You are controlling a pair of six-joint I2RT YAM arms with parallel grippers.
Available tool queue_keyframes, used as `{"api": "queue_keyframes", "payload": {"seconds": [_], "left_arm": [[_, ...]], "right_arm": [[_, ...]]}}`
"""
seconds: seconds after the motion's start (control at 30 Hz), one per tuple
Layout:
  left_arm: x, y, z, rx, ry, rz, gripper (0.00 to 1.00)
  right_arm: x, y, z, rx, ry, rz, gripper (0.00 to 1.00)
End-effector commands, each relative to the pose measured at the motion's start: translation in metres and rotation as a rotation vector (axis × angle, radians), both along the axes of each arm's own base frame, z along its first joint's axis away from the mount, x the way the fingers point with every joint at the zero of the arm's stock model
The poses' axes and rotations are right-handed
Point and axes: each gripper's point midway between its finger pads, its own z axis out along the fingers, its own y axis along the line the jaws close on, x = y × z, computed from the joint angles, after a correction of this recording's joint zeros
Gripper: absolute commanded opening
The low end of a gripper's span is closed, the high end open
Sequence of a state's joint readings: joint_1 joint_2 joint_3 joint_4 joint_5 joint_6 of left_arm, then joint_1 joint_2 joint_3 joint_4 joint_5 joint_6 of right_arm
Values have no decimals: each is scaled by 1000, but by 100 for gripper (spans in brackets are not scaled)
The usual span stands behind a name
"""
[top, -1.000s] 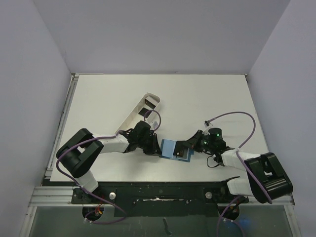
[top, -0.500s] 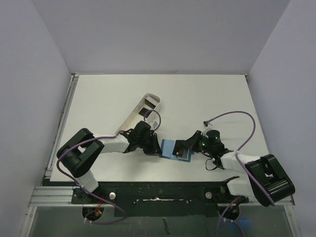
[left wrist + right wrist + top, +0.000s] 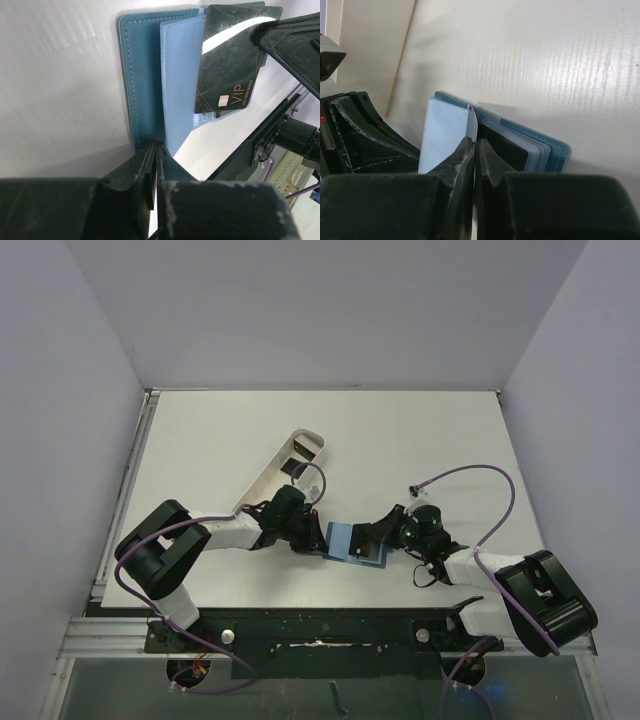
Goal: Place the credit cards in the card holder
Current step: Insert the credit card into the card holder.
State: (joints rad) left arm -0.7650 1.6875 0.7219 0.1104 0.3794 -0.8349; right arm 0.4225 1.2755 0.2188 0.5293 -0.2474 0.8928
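Clamping the card holder [image 3: 142, 75], the left gripper [image 3: 154, 150] anchors it while the right gripper [image 3: 474, 145], pinching a credit card [image 3: 230, 60], overlaps its pockets [image 3: 180, 85].

A white desk [image 3: 420, 440] with a faintly ribbed surface fills the middle of the overhead view. A long white oblong tray [image 3: 268, 472] lies on it left of centre, angled from the near left toward the far right. Plain lavender-grey walls [image 3: 330, 310] enclose the desk at the back and on both sides. A metal rail [image 3: 110, 640] runs along the near edge.
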Motion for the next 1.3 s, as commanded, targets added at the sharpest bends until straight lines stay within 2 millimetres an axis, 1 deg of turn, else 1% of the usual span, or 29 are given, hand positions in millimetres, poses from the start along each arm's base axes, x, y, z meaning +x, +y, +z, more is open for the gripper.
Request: {"api": "queue_keyframes", "payload": {"seconds": [0.0,0.07,0.17,0.33,0.53,0.63,0.87,1.1,1.27], "left_arm": [[2,-7,1,-27,-19,-5,2],[2,-7,2,-32,-18,-2,2],[1,-7,3,-35,-15,2,2],[-2,-8,2,-41,-5,11,2],[-6,-11,-2,-37,3,6,2],[-5,-11,-2,-38,3,8,2],[-5,-10,-4,-31,1,7,2],[-5,-9,-6,-25,1,10,2],[-5,-9,-4,-30,0,13,2]], "right_arm": [[-1,-6,-6,-21,2,-45,0],[-2,-6,-9,-18,14,-56,0],[-2,-2,-6,-4,5,-60,0],[-4,-8,-7,-2,1,-117,0],[-6,-8,-8,32,5,-162,0],[-8,-6,-8,15,-1,-131,0],[-13,6,-7,-21,-7,-5,0],[-18,14,-13,-19,26,49,0],[-16,16,-15,-18,36,55,1]]}}
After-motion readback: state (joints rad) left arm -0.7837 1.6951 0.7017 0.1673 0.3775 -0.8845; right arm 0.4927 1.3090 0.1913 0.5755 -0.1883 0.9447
